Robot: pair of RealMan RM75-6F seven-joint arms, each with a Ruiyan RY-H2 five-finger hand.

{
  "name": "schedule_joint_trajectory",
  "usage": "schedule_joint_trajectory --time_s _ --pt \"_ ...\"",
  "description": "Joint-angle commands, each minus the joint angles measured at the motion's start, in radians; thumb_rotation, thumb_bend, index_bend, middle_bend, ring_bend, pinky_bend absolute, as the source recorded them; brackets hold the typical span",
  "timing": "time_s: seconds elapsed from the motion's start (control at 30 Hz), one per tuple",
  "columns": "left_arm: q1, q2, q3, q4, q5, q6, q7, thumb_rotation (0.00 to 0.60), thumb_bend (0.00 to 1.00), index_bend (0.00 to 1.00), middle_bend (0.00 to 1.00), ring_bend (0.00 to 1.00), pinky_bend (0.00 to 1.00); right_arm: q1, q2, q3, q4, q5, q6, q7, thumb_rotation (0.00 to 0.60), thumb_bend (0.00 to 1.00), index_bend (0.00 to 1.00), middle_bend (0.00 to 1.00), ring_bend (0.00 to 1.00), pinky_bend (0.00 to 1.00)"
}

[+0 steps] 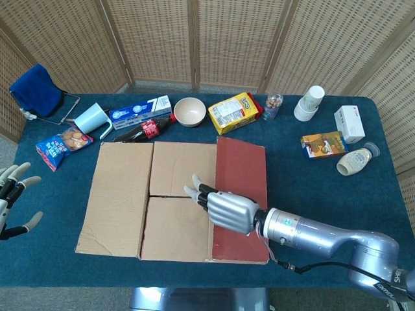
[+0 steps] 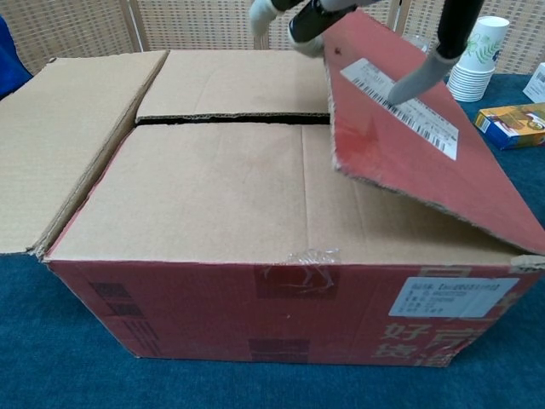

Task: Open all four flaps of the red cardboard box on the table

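The red cardboard box (image 2: 281,315) fills the middle of the table. Its left flap (image 1: 117,194) (image 2: 51,128) lies folded outward, brown side up. The far inner flap (image 1: 181,167) and the near inner flap (image 1: 174,230) lie flat and closed. The red right flap (image 1: 243,172) (image 2: 426,162) is tilted up along its free edge. My right hand (image 1: 227,208) (image 2: 311,13) grips that edge, fingers beneath it and the thumb pressing on the white label. My left hand (image 1: 11,194) hovers off the table's left edge, fingers spread, holding nothing.
Behind the box stand a white cup (image 1: 91,118), a blue carton (image 1: 139,110), a cola bottle (image 1: 144,129), a bowl (image 1: 190,111) and a yellow snack box (image 1: 235,112). At right are paper cups (image 1: 310,102) (image 2: 477,60), an orange box (image 1: 323,144) and a sauce bottle (image 1: 355,161).
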Motion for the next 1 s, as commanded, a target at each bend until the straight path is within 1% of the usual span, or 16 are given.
schedule_joint_trajectory --time_s 0.03,0.37,0.77,0.87,0.97,1.0 --pt "0.001 0.001 0.001 0.0 0.001 0.0 -0.003 0.559 0.0 0.2 0.02 0.0 0.07 -0.013 0.027 0.007 0.003 0.006 0.014 -0.004 0.264 0.28 0.67 0.16 0.0 0.17" --pt "0.0 0.002 0.003 0.0 0.006 -0.003 -0.004 0.564 0.0 0.2 0.02 0.0 0.07 -0.057 0.093 0.011 0.041 0.02 0.06 0.014 0.263 0.28 0.68 0.16 0.0 0.18" --pt "-0.001 -0.001 0.006 -0.002 0.01 -0.007 0.003 0.566 0.0 0.2 0.02 0.0 0.07 -0.14 0.166 -0.025 0.127 -0.006 0.135 0.091 0.266 0.28 0.66 0.16 0.0 0.19" --pt "-0.001 -0.001 0.007 -0.002 0.011 -0.009 0.002 0.562 0.0 0.2 0.02 0.0 0.07 -0.155 0.176 -0.034 0.143 -0.018 0.15 0.107 0.267 0.28 0.63 0.15 0.0 0.19" --pt "-0.002 -0.003 0.009 -0.003 0.013 -0.012 0.005 0.562 0.0 0.2 0.02 0.0 0.07 -0.173 0.187 -0.044 0.168 -0.031 0.166 0.123 0.264 0.28 0.57 0.14 0.0 0.19" --pt "-0.002 -0.004 0.01 -0.002 0.016 -0.012 0.008 0.562 0.0 0.2 0.02 0.0 0.07 -0.188 0.197 -0.049 0.194 -0.03 0.175 0.118 0.262 0.28 0.54 0.13 0.0 0.19"
